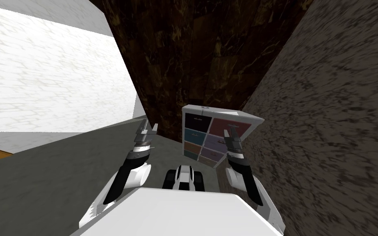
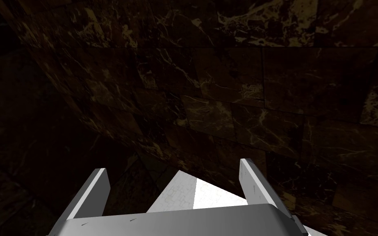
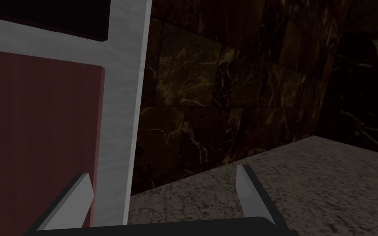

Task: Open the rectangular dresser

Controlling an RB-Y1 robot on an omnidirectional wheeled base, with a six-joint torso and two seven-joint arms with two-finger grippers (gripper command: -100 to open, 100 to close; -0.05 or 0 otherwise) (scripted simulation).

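One dresser, just ahead of the right gripper's fingers, has at least seven drawers in two columns. The right gripper and the left gripper have two fingers each.

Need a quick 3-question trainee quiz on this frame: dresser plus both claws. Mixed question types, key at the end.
1. Short answer: which is nearer the dresser, the left claw or the right claw?
2. True or false: the right claw is shut on a drawer handle.
3. Fill in: in the right wrist view, the drawer front beside one finger of the right claw is dark ___.

Key
1. The right claw. It is up against the dresser's front, while the left claw faces the dark marbled wall.
2. False. Its fingers stand open with nothing between them.
3. Red.
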